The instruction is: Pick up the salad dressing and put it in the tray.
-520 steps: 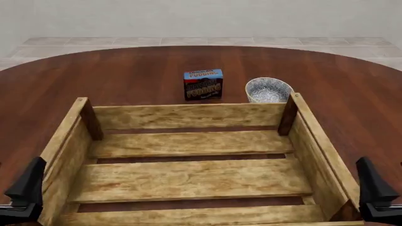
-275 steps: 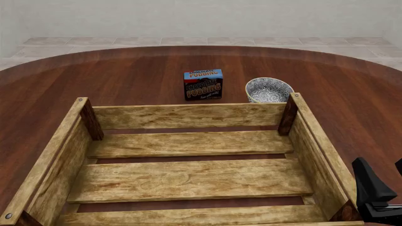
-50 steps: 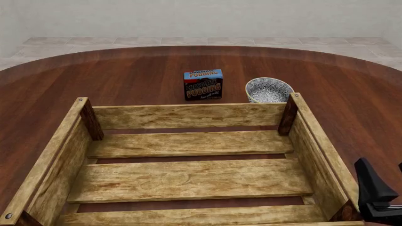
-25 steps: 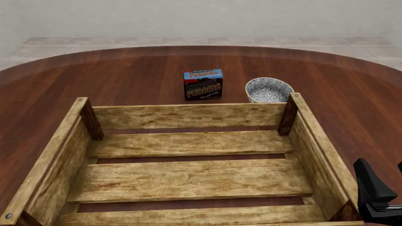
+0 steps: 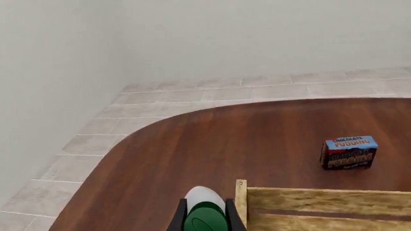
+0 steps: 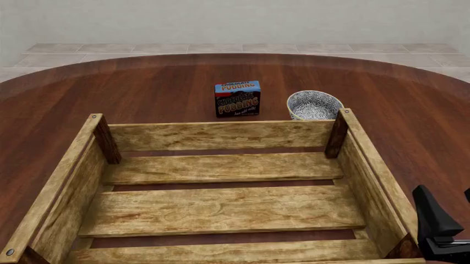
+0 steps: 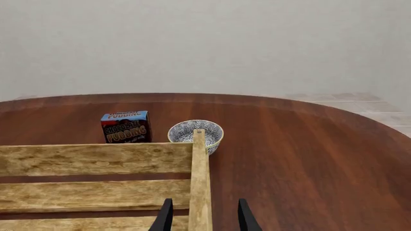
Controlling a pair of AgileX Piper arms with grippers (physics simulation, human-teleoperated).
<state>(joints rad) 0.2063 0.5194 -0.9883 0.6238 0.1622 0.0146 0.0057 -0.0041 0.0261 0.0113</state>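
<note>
In the left wrist view the salad dressing [image 5: 204, 196], a white bottle with a dark green cap, sits between my left gripper's [image 5: 205, 220] two dark fingers. The fingers press against the cap, just outside a corner post of the tray [image 5: 321, 198]. Neither the bottle nor the left gripper shows in the front view. The tray [image 6: 220, 135] is a large wooden crate with nothing in it, filling the front view's middle. My right gripper [image 6: 449, 213] is open at the crate's near right corner. In the right wrist view it [image 7: 204, 217] straddles the crate's right wall [image 7: 199, 183].
A blue chocolate pudding box [image 6: 237, 99] and a white speckled bowl [image 6: 314, 105] stand on the brown table just beyond the crate's far wall. Both also show in the right wrist view, the box [image 7: 125, 127] and the bowl [image 7: 195, 133]. The table's curved edge [image 5: 138, 139] runs near the bottle.
</note>
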